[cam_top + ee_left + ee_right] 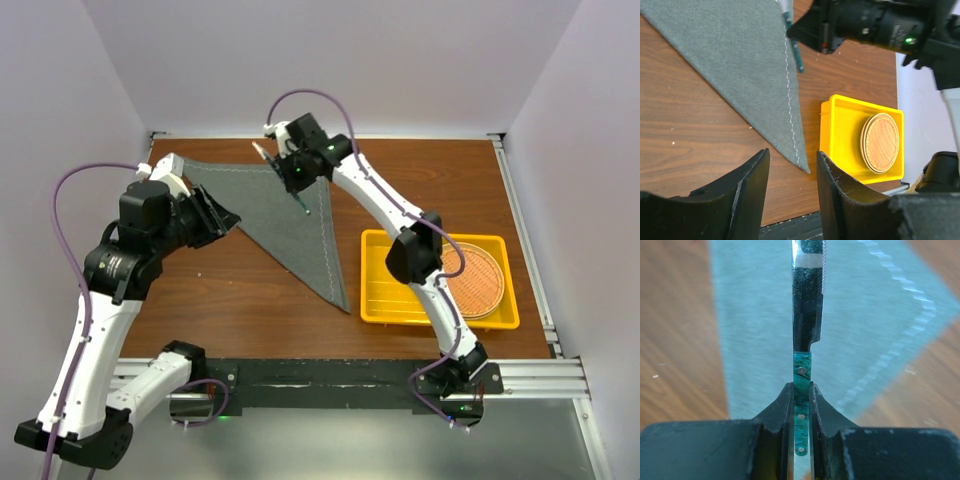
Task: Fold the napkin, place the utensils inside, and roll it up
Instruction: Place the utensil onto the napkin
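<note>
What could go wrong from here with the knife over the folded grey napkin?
1. The right gripper pinches the teal-handled knife only by its thin handle, so it could swivel or slip.
2. The knife hangs close to the stitched right edge of the dark grey folded cloth napkin, so it may land partly on the brown wooden table.

The brown wood-grain table (230, 300) carries a dark grey felt napkin (275, 215), apparently folded into a triangle, far left of centre, and a yellow plastic tray (385, 295) near right.
</note>
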Robot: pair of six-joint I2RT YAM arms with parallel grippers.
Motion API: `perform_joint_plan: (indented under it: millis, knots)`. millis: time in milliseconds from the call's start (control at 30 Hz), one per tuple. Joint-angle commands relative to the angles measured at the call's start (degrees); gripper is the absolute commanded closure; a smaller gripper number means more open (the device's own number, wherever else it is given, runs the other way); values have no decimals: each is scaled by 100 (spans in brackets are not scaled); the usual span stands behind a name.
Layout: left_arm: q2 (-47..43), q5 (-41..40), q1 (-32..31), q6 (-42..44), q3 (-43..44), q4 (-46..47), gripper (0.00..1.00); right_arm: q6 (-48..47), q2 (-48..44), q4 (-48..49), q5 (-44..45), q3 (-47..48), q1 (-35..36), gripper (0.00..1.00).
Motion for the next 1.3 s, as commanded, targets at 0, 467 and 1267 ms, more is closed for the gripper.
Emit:
perform_joint_plan:
  millis: [0, 467, 1267]
  knots:
    - [-152, -142, 2, -76, 171, -315, 53, 100, 353, 124, -195, 175, 408, 100]
    - [-73, -46, 2, 144, 215, -280, 53, 91, 1170, 449, -169, 588, 944, 100]
    - [323, -257, 2, 698, 663, -342, 52, 179, 1689, 1179, -248, 632, 988, 99]
